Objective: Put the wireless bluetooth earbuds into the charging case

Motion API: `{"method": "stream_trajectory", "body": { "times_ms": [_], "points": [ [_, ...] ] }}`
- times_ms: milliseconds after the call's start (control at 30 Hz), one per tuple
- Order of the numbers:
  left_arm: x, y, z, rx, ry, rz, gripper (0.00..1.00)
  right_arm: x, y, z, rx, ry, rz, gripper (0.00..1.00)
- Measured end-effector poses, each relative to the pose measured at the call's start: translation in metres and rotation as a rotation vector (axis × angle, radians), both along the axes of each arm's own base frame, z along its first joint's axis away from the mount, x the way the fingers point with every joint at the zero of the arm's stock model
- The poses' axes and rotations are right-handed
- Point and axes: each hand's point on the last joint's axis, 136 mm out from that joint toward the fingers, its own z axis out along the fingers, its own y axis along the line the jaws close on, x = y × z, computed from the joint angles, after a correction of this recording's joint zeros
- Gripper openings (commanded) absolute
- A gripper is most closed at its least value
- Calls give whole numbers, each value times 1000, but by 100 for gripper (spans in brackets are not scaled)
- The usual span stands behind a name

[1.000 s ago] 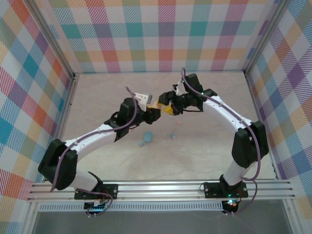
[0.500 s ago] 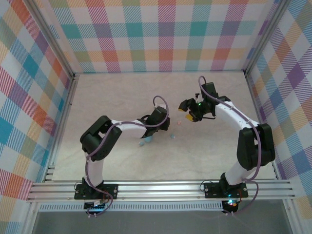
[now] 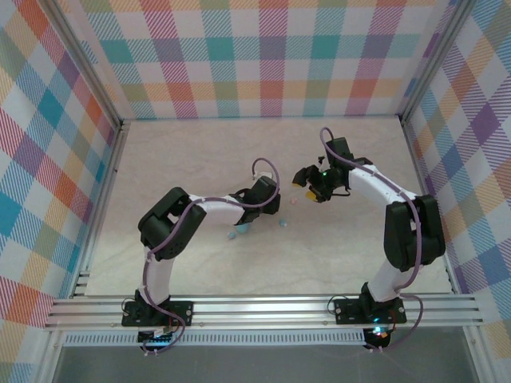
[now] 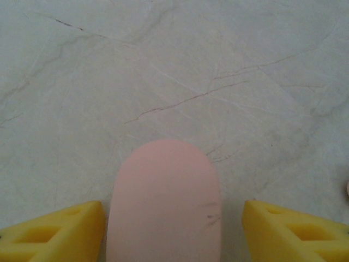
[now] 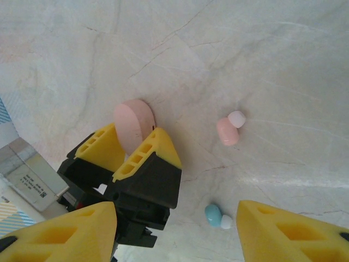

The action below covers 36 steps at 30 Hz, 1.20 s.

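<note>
We note left arm bent back at elbow, forearm reaching right to mid-table. Left gripper points down at marble table, fingers hidden under wrist, jaws not readable. Blue case just beside it, on near-left side. Blue earbud close against case. Second blue earbud near gripper's right. Pink earbud lies between grippers. Right gripper faces left one, apart from it, yellow fingertip showing. Plaid walls all round.
</note>
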Motion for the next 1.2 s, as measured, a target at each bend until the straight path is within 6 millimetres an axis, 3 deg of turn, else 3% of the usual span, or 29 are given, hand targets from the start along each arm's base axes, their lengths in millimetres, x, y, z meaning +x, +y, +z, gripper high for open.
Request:
{"method": "stream_trajectory", "body": {
  "times_ms": [100, 200, 300, 400, 467, 567, 700, 1200],
  "points": [
    [-3, 4, 14, 2, 1, 0, 72, -3, -2, -3, -29, 4, 9, 59],
    [-6, 11, 49, -22, -29, 2, 72, -4, 0, -8, -92, 7, 39, 58],
    [-7, 24, 91, -66, -59, 7, 73, -2, 23, -12, -162, -20, 126, 54],
    [-7, 50, 114, -108, -65, 38, 72, -1, 54, -15, -229, -48, 223, 58],
    [-12, 75, 111, -120, -42, 78, 72, 2, 75, -18, -269, -66, 276, 60],
    [-30, 115, 88, -102, 28, 146, 72, 3, 100, -27, -316, -76, 329, 62],
    [-55, 150, 64, -73, 109, 201, 72, 7, 115, -40, -385, -59, 357, 65],
    [-64, 169, 86, -115, 74, 223, 72, 39, 136, -73, -528, -50, 456, 68]
  ]
}}
